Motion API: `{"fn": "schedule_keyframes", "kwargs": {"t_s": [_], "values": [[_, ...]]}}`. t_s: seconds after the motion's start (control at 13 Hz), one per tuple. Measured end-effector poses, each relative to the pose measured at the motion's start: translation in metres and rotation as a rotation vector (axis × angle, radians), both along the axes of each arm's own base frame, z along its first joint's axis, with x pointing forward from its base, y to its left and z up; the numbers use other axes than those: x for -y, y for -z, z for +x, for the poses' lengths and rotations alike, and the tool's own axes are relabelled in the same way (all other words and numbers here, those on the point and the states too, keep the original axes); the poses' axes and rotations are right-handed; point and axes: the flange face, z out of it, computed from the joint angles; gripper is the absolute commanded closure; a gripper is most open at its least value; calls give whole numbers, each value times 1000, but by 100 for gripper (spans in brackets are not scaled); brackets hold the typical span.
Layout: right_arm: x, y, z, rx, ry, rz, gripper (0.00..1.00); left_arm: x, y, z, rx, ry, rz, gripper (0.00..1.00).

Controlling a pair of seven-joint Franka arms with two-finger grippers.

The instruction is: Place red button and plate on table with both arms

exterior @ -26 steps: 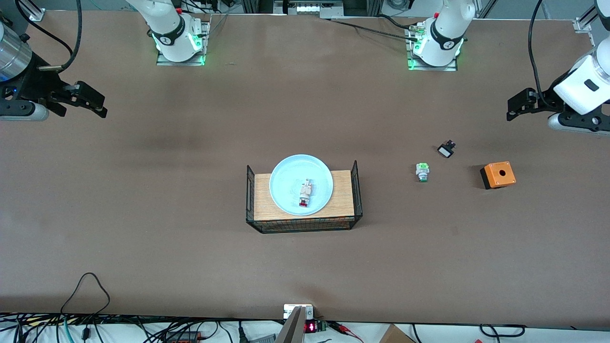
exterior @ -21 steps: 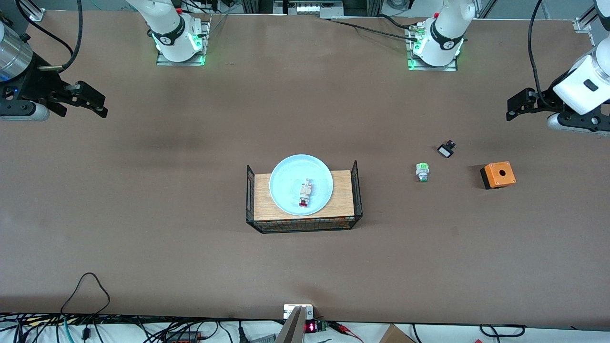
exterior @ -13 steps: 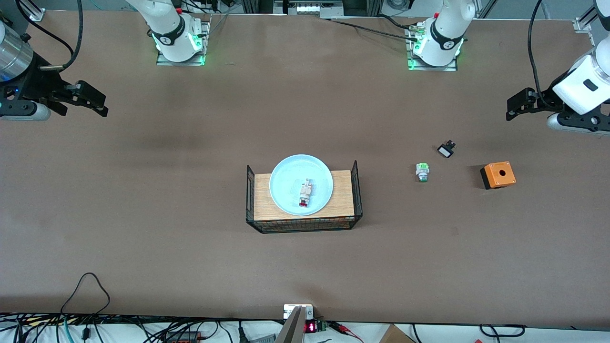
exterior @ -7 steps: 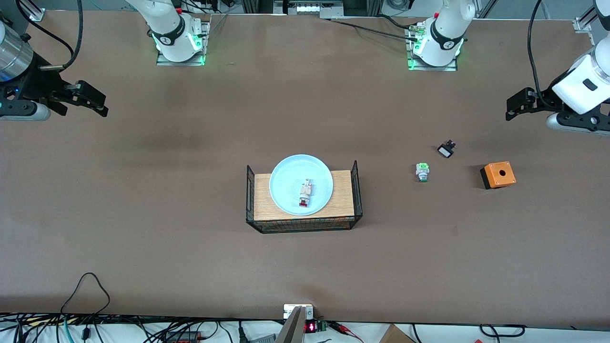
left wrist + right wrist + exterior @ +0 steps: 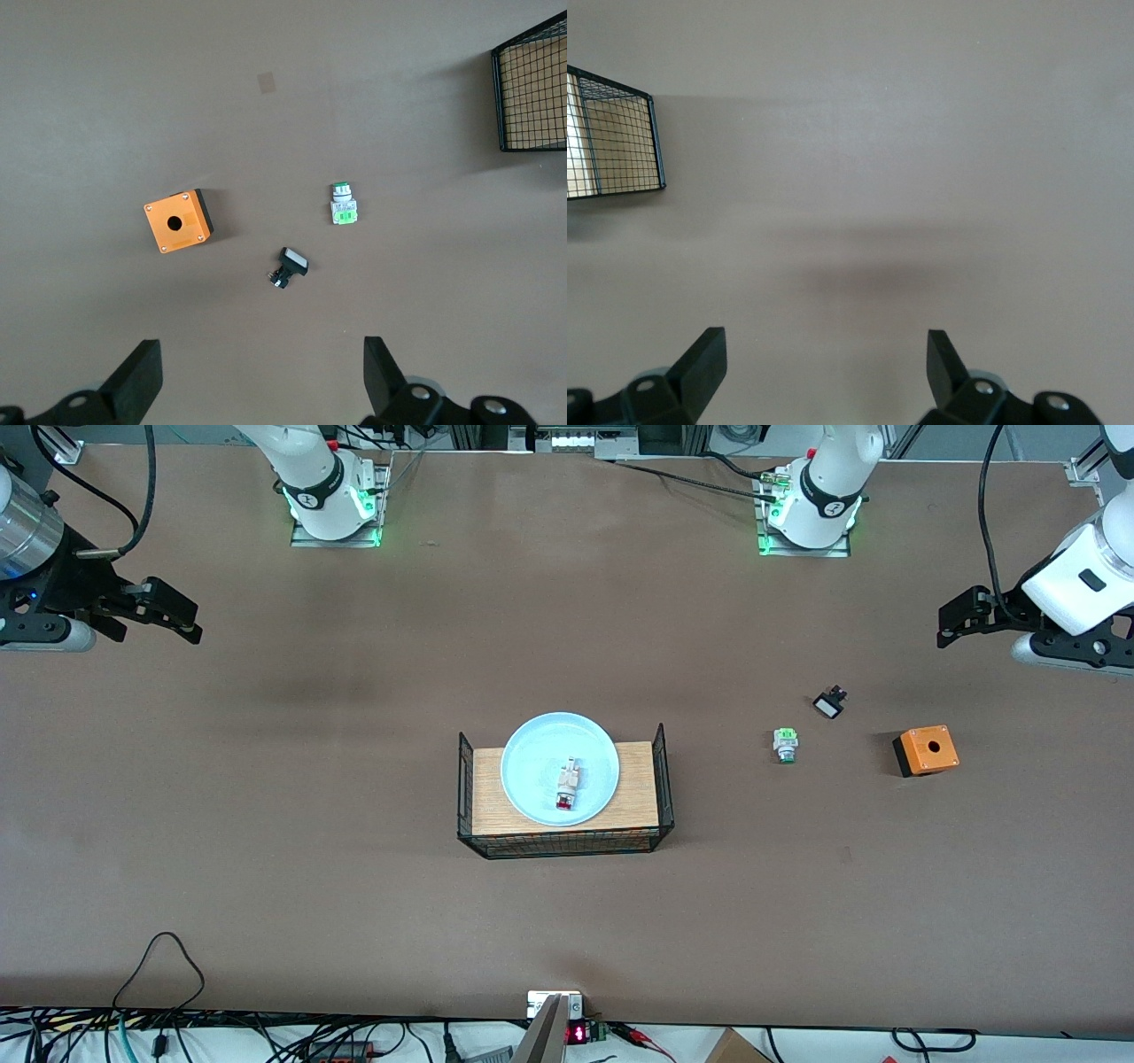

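Observation:
The light-blue plate (image 5: 560, 769) rests on a small light-wood board with black wire ends (image 5: 493, 797) at the middle of the brown table (image 5: 337, 868). The red button (image 5: 567, 784) lies in the plate, its red cap toward the front camera. My left gripper (image 5: 950, 622) hangs open and empty over the left arm's end of the table, well away from the plate; its black fingers (image 5: 142, 376) frame the green-capped switch, the small black-and-white part and the orange box. My right gripper (image 5: 182, 618) hangs open and empty over the right arm's end, its fingers (image 5: 704, 359) over bare table.
Toward the left arm's end lie a green-capped switch (image 5: 785, 744), a small black-and-white part (image 5: 829, 705) and an orange box with a hole (image 5: 926, 750); the left wrist view shows the same green switch (image 5: 343, 204) and orange box (image 5: 178, 221). Cables run along the table's front edge.
The left gripper has crept a little toward the table's middle and upward in view. The right gripper has barely shifted. Plate and button have not moved.

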Motion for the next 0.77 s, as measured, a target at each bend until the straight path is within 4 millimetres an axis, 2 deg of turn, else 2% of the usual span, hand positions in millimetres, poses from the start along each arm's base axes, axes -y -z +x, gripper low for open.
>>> {"fn": "schedule_keyframes", "kwargs": {"t_s": [0.15,0.54,0.77], "values": [[-13,5,3,13,-24,2,0,0,0,0,-1,1,0,0],[-92,12,-8,8,-162,3,0,1,0,0,-2,2,0,0],[-131,38,1,9,-224,8,0,1,1,0,-3,3,0,0]]}}
